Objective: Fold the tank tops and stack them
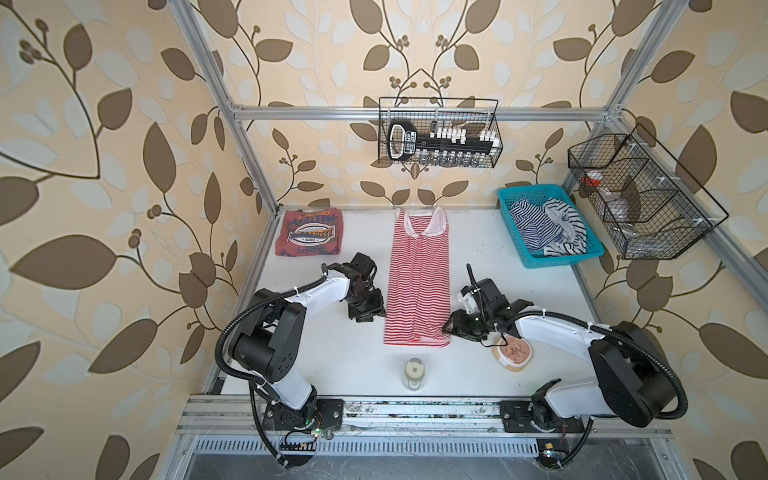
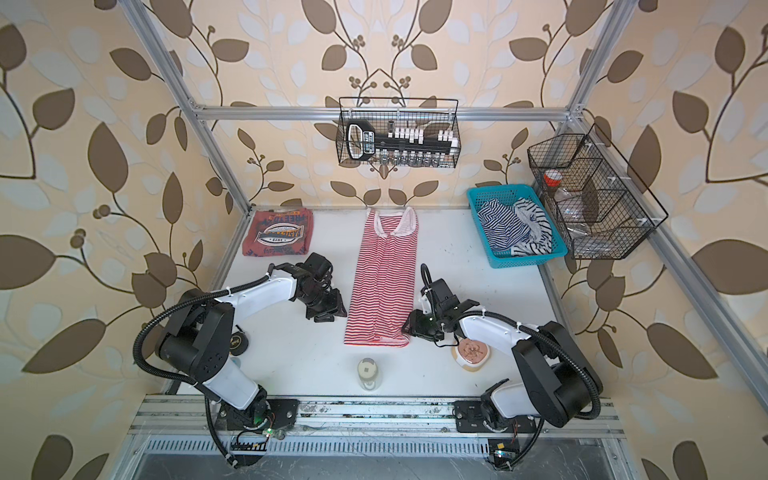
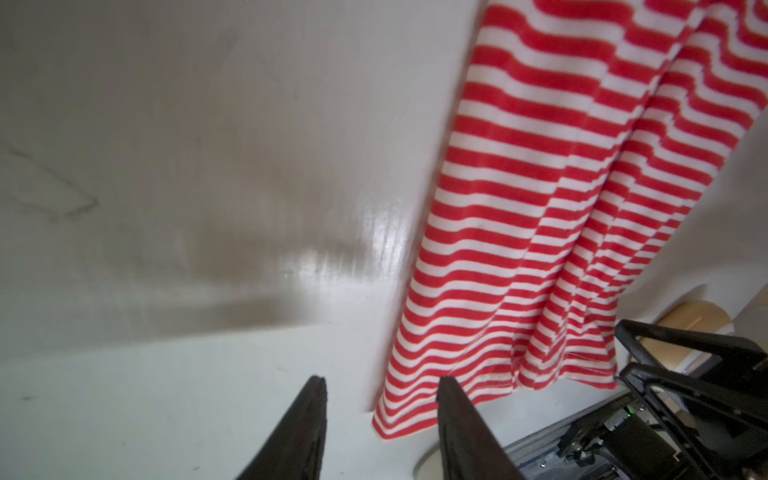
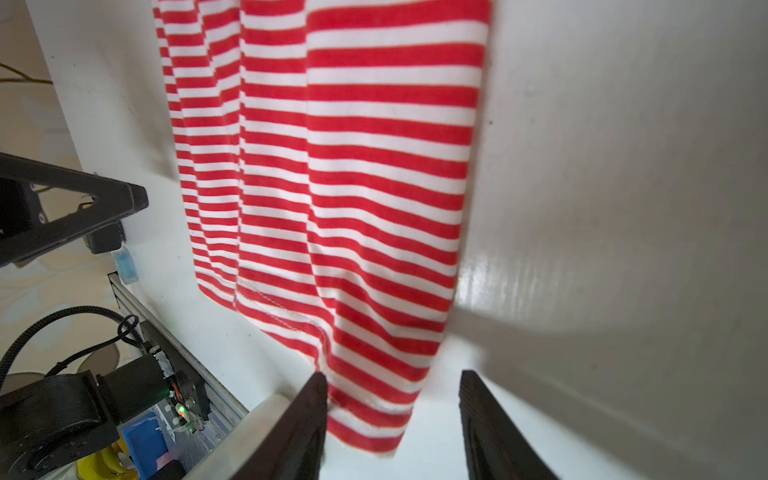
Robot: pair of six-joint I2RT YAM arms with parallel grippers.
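Observation:
The red-and-white striped tank top [image 1: 417, 282] [image 2: 384, 282] lies flat mid-table as a long narrow strip, straps at the far end. The brick-red tank top [image 1: 309, 239] [image 2: 277, 239] lies folded at the back left. My left gripper [image 1: 368, 316] [image 3: 380, 386] is open at the hem's near left corner; the striped cloth [image 3: 540, 187] lies loose on the table just ahead of its fingers. My right gripper [image 1: 451, 328] [image 4: 392, 380] is open at the near right corner. That corner of the cloth [image 4: 365, 415] lies between its jaws and is not pinched.
A teal basket [image 1: 565, 257] with navy-striped clothes stands at the back right. Wire baskets hang on the back wall [image 1: 438, 133] and the right frame [image 1: 640, 195]. A jar [image 1: 415, 374] and a tan round dish [image 1: 513, 353] sit near the front edge.

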